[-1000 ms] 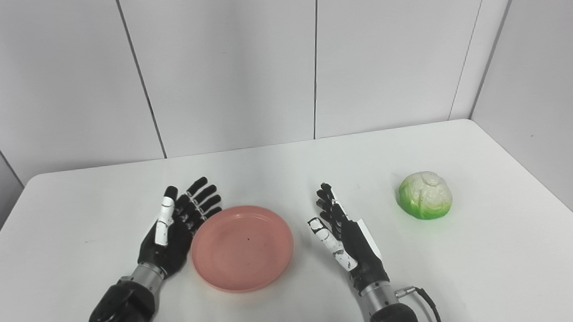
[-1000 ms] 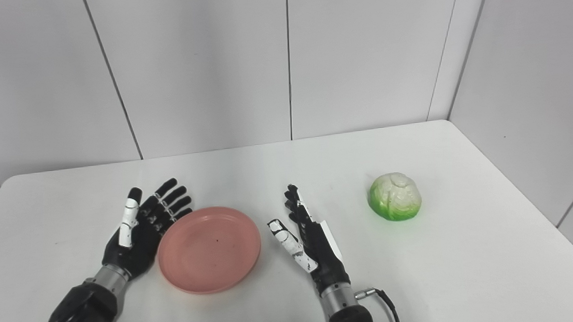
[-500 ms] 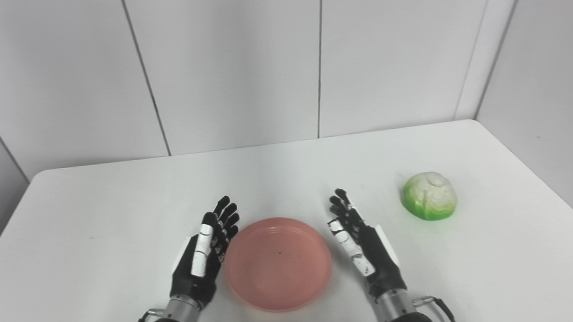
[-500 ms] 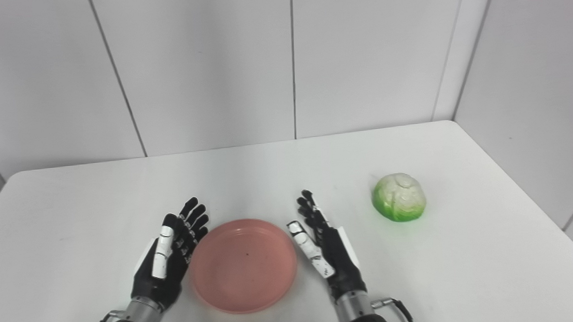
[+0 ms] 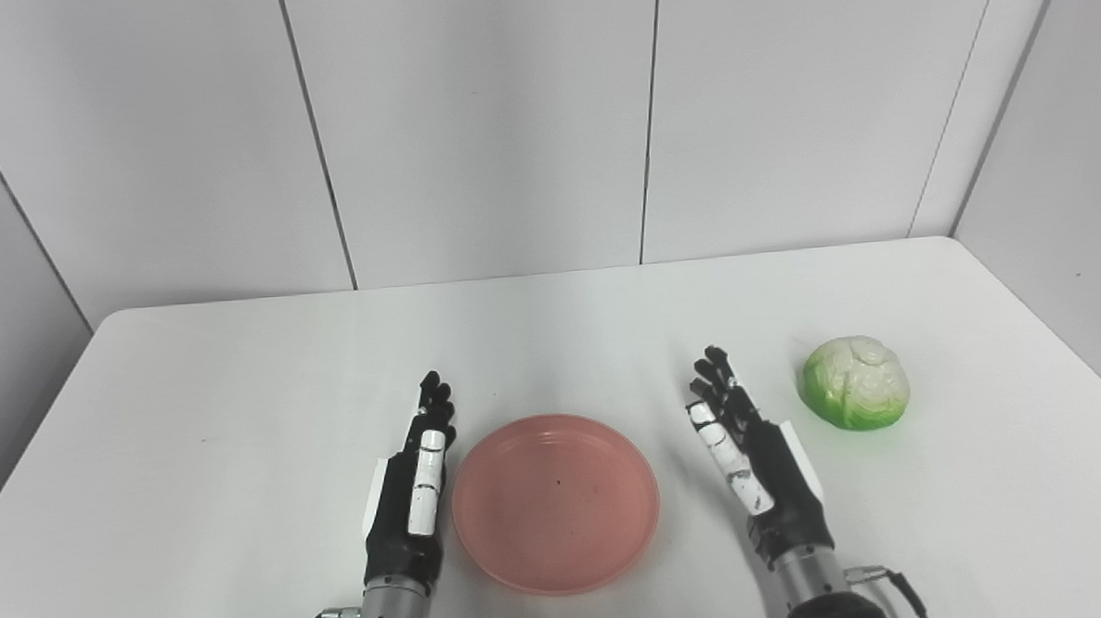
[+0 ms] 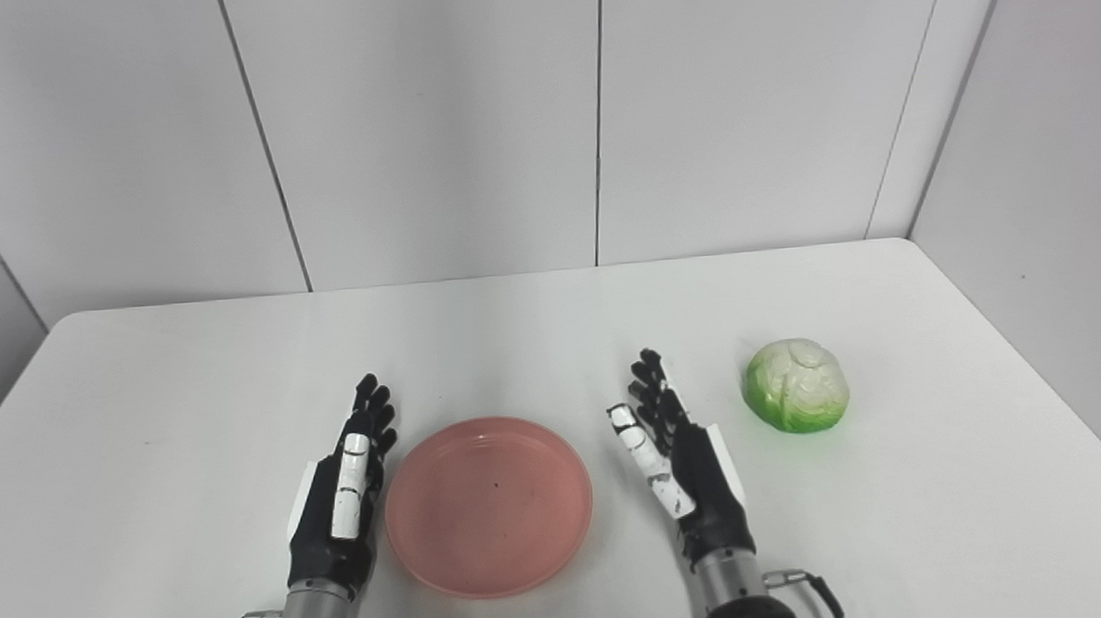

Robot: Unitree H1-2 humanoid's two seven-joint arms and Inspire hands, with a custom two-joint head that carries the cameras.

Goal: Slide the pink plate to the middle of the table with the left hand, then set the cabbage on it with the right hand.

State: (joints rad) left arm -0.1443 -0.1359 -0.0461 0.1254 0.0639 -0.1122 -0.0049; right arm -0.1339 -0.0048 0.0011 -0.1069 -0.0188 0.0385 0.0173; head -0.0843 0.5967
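Note:
The pink plate [image 5: 556, 500] lies flat near the front middle of the white table [image 5: 238, 378]. My left hand [image 5: 412, 493] stands on edge just left of the plate's rim, fingers straight and open, holding nothing. On the plate's right side, a short gap away, my right hand [image 5: 754, 467] is open with fingers stretched forward. The green and white cabbage [image 5: 856, 395] sits on the table to the right of the right hand, untouched.
Grey wall panels [image 5: 487, 126] stand behind the table's far edge and along its right side. The table's right edge [image 5: 1054, 343] runs close to the cabbage.
The camera has swung, shifting the whole scene right. My left hand has drawn back and straightened beside the plate, which now lies nearer the table's middle; the right hand has moved a little away from the plate.

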